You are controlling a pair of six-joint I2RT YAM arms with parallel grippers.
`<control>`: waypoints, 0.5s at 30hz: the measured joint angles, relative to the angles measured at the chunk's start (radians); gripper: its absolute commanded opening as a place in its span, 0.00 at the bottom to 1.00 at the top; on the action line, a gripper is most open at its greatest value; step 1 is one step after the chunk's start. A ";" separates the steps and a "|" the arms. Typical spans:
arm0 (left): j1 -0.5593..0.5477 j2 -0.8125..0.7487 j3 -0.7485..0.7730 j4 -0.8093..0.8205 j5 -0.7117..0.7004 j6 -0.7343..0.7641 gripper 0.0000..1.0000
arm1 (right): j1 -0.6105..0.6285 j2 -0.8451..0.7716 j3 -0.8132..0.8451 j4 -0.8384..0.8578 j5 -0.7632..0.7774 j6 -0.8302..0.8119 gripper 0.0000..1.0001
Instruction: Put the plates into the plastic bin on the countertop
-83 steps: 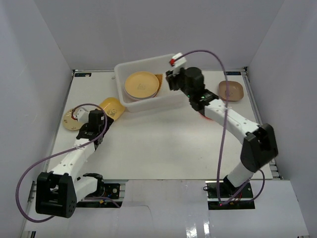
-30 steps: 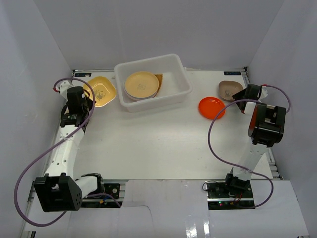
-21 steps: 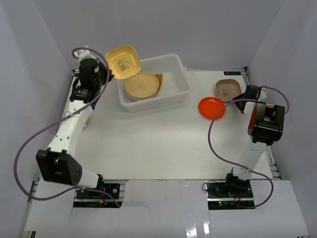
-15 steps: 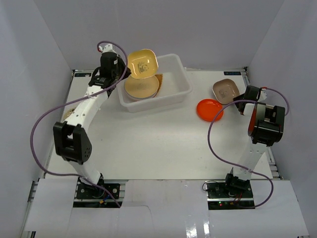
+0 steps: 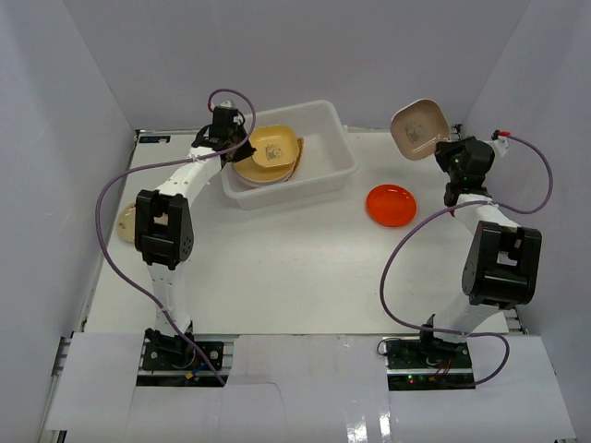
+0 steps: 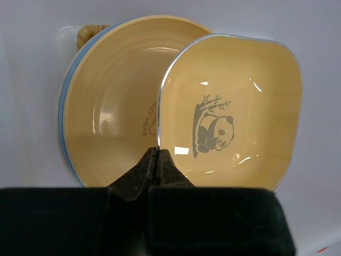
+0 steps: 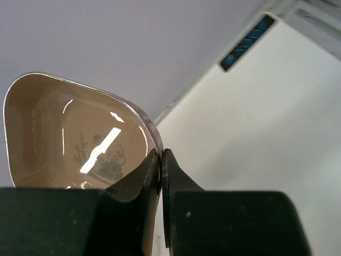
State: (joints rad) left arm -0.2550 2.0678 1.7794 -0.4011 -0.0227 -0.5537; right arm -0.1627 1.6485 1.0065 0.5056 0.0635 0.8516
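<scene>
My left tool [image 6: 157, 161] clamps the yellow panda dish [image 6: 234, 106] over the bin [image 5: 314, 186]; right tool [image 7: 160, 160] clamps the brown panda dish [image 7: 64, 128].

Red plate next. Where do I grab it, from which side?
Take the red plate by its rim from above, one finger inside, one outside, probably at its right edge, nearest the right arm. It lies flat, open side up, on the countertop, so only the raised rim offers a hold.
</scene>
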 measured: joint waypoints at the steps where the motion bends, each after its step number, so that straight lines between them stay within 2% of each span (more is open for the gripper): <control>1: 0.000 0.000 0.000 -0.005 -0.002 0.005 0.37 | 0.025 -0.004 0.022 -0.002 -0.002 -0.014 0.08; 3: 0.000 0.000 -0.002 -0.009 -0.003 0.016 0.60 | 0.101 -0.004 0.078 -0.012 -0.005 -0.049 0.08; 4: 0.001 0.000 -0.002 -0.010 -0.003 0.019 0.79 | 0.141 -0.004 0.103 -0.021 -0.006 -0.064 0.08; 5: 0.002 -0.001 -0.002 -0.011 -0.004 0.025 0.84 | 0.187 -0.002 0.132 -0.034 -0.007 -0.079 0.08; 8: 0.006 -0.011 -0.007 -0.011 -0.003 0.023 0.90 | 0.317 0.026 0.228 -0.052 -0.011 -0.111 0.08; 10: 0.011 -0.040 -0.029 -0.011 -0.003 0.022 0.91 | 0.389 0.062 0.297 -0.066 -0.008 -0.120 0.08; 13: 0.025 -0.136 -0.104 -0.005 -0.009 0.019 0.92 | 0.466 0.132 0.383 -0.090 0.013 -0.118 0.08; 15: 0.042 -0.253 -0.206 0.022 -0.030 0.016 0.93 | 0.511 0.186 0.435 -0.125 0.037 -0.112 0.08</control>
State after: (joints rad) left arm -0.2134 1.8145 1.5730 -0.3794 -0.0525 -0.5377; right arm 0.3481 1.8343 1.4418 0.3809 0.1005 0.7399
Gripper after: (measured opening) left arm 0.923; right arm 0.088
